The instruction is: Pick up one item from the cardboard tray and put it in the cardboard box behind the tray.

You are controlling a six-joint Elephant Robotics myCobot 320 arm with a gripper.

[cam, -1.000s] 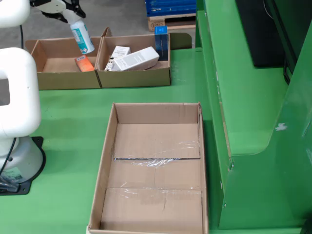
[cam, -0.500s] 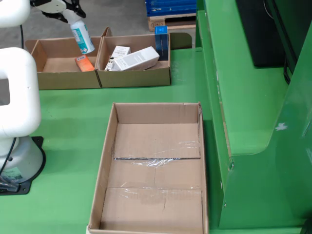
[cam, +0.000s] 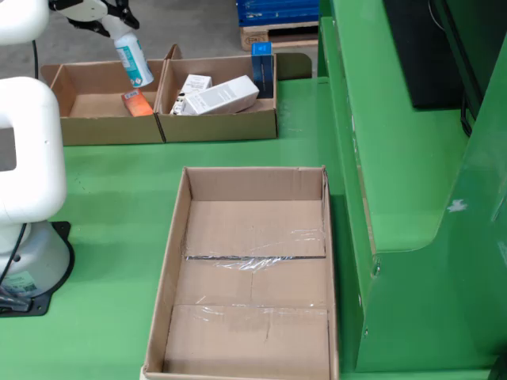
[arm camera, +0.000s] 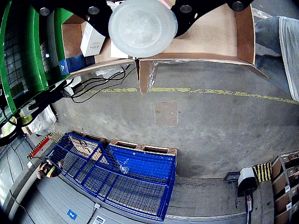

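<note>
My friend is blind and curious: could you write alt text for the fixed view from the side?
A white robot arm's gripper holds a white-and-teal bottle above the left of two small cardboard boxes, near an orange item. The right box holds white cartons; a large empty cardboard tray lies in front.

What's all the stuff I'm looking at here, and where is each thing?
Big box: one, brown cardboard, empty, front centre in the side view.
Small boxes: two, brown cardboard, side by side at the back; left one, right one.
Orange pack: one, in the left small box.
White cartons: at least two, in the right small box.
Blue carton: one, upright at the right small box's right end.
Table: green.
Pallet cage: blue, on the grey floor in the gripper's view.
Bottle: one, white and teal, held above the left small box.
Arm: white, left edge.
Gripper: black, shut on the bottle.
</note>
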